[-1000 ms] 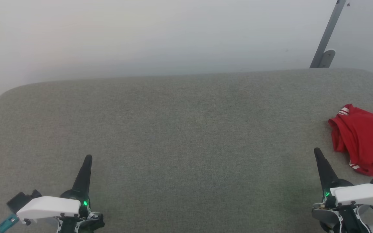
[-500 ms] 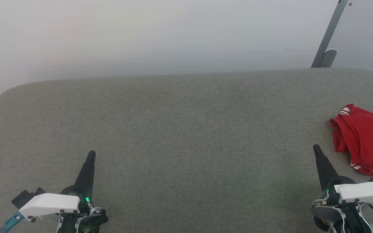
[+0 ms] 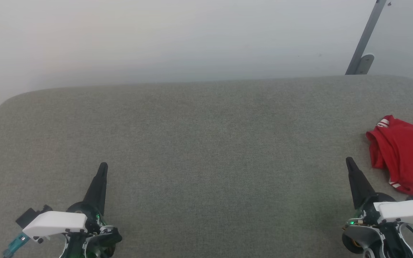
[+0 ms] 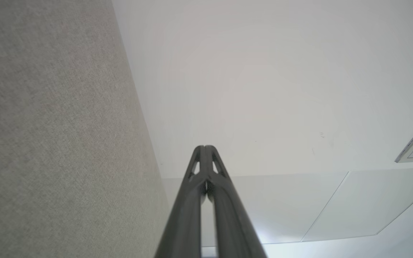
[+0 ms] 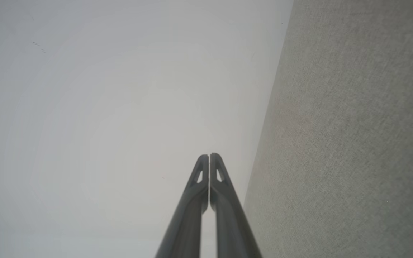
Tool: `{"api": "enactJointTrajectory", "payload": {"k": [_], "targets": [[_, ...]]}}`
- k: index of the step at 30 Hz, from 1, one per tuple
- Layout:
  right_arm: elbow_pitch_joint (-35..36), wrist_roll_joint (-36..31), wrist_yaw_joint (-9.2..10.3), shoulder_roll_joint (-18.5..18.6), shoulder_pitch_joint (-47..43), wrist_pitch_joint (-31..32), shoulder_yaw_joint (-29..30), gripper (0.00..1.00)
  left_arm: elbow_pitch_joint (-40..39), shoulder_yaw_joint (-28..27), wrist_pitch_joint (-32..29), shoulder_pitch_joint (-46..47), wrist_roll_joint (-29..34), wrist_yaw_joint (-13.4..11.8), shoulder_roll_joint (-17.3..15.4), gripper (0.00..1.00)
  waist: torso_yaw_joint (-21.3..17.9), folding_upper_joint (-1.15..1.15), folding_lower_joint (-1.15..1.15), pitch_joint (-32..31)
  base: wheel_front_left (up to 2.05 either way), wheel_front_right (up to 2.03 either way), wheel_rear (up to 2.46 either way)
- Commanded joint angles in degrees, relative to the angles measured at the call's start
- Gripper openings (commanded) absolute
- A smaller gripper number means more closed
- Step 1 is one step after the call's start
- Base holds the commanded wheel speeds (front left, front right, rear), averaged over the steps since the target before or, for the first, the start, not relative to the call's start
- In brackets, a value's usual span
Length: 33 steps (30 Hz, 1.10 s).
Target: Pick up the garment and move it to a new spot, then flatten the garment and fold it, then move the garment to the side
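Two grippers hang low at the near edge of a wide grey fabric surface (image 3: pixel 206 136): the left gripper (image 3: pixel 103 167) at the lower left and the right gripper (image 3: pixel 349 161) at the lower right, well apart from each other. The left one points up and away from the robot with its dark fingers pressed together on nothing; its wrist camera shows the two tips meeting. The right one is clenched the same way and grasps nothing, its tip leaning slightly to the left, and its own wrist camera shows the fingers closed against each other.

The garment (image 3: pixel 405 157) lies in a folded red bundle at the far right of the surface, cut off by the picture's edge, with red-and-white striped trim at its top corner and along its lower hem. It sits near the right gripper's tip, up and to the right of it, apart from it.

The surface has a woven, felt-like look and rounded far corners. Behind it rises a plain pale wall (image 3: pixel 156 36). At the upper right a slanted grey strut (image 3: pixel 368 32) runs down to a small bracket (image 3: pixel 365 62) by the back edge.
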<state>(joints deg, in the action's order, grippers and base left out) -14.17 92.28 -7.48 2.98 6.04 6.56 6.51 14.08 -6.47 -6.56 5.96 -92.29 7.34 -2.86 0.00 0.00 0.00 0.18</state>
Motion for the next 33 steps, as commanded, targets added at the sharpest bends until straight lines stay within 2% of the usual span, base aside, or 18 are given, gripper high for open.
{"api": "enactJointTrajectory", "payload": {"k": [1, 33], "targets": [[0.27, 0.23, -0.02, -0.23, 0.37, 0.19, 0.10, 0.00, -0.02, -0.22, -0.20, 0.61, -0.18, 0.26, 0.14, 0.00, 0.00, 0.00, 0.00, 0.00, 0.00, 0.00, 0.00], [0.26, 0.24, -0.02, -0.22, 0.34, 0.18, 0.08, 0.00, -0.03, -0.18, -0.17, 0.60, -0.20, 0.26, 0.14, 0.00, 0.00, 0.00, 0.00, 0.00, 0.00, 0.00, 0.00]]}}
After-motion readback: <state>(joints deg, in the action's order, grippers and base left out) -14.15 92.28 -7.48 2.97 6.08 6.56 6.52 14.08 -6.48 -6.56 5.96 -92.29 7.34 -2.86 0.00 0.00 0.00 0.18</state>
